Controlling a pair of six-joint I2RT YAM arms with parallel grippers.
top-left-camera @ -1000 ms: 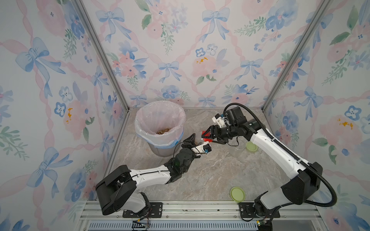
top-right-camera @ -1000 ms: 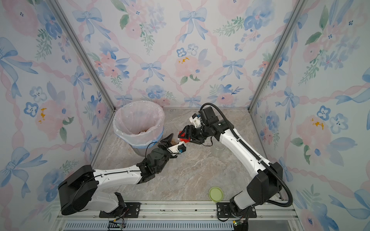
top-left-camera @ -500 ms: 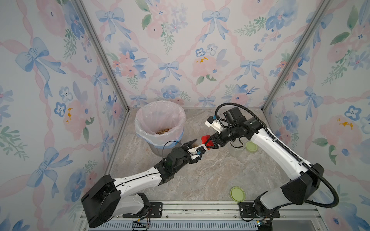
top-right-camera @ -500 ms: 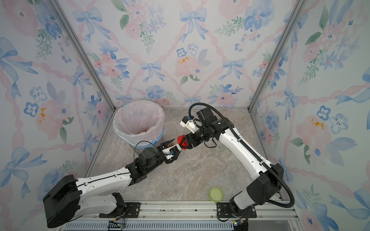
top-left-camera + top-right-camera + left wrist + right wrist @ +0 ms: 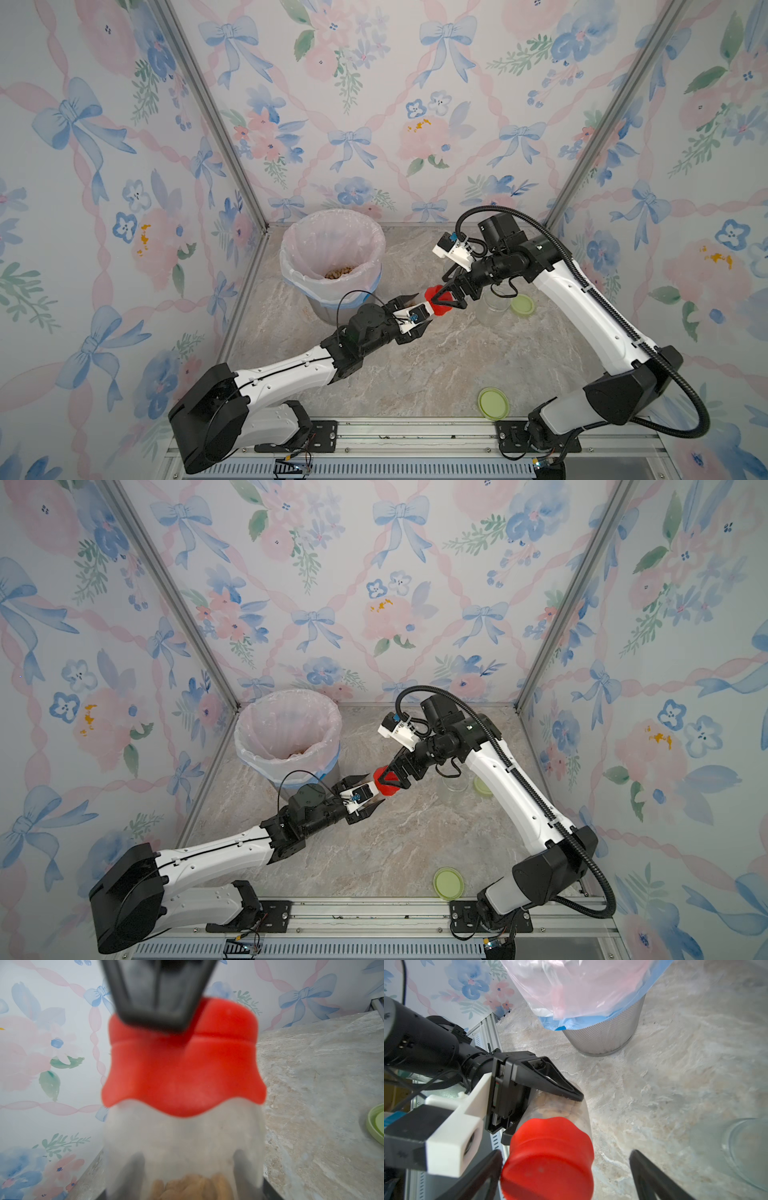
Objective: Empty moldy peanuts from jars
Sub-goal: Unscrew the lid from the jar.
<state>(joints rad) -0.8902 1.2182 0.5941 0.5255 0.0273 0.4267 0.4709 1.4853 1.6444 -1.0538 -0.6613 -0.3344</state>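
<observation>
A clear jar [image 5: 182,1142] with a red lid [image 5: 439,301] is held lying sideways above the table, right of the bin. My left gripper [image 5: 417,312] is shut on the jar's body; its fingers [image 5: 133,1172] show through the clear wall in the left wrist view. Moldy peanuts [image 5: 191,1188] lie inside the jar. My right gripper [image 5: 434,302] is open around the red lid [image 5: 548,1159]: one finger [image 5: 483,1169] is against the lid's side and the opposite finger stands well apart from it. The lid is on the jar.
A grey bin lined with a pink bag [image 5: 332,249] stands at the back left with peanuts [image 5: 338,272] at its bottom. An empty clear jar [image 5: 494,301] stands under my right arm beside a green lid [image 5: 522,306]. Another green lid [image 5: 493,403] lies near the front edge.
My right gripper was clamped on the red lid and has now spread its jaws. Over the second my left arm brought the jar slightly nearer the front.
</observation>
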